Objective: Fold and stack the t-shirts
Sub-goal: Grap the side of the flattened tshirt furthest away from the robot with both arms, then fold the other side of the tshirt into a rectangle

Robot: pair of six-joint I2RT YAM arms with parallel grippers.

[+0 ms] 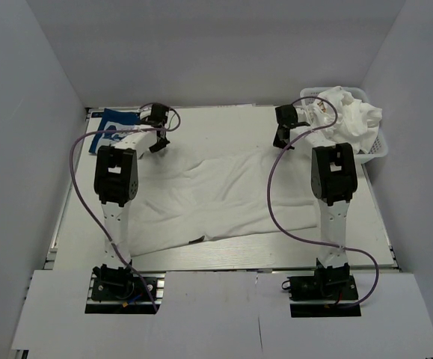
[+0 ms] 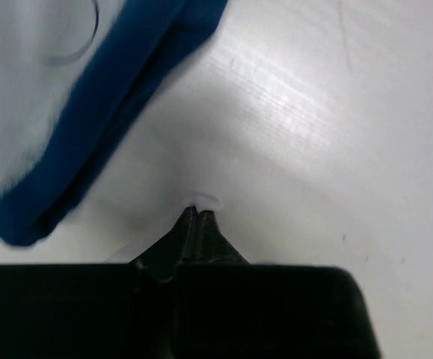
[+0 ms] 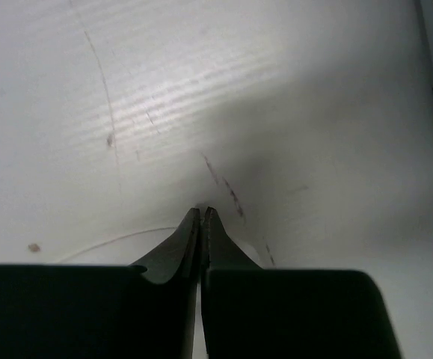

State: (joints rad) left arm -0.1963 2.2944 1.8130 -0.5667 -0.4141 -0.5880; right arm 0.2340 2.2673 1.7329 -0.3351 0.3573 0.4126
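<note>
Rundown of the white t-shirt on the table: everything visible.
The white t-shirt is plain, soft-looking cloth, spread roughly flat across the middle of the table. It is wrinkled, with an uneven near edge. Sleeves and collar are hard to make out. The left gripper and right gripper are both shut at its far edge, apparently pinching it.

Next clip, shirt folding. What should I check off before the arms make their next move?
1. Left jaws shut at the white shirt's far edge: ok.
2. Right jaws shut by that same edge: ok.
3. Cloth pinched: left ok, it puckers at the tips; right ok.
4. White shirt lying flat: not ok, wrinkled.
5. Blue shirt apart from the left jaws: ok.
</note>
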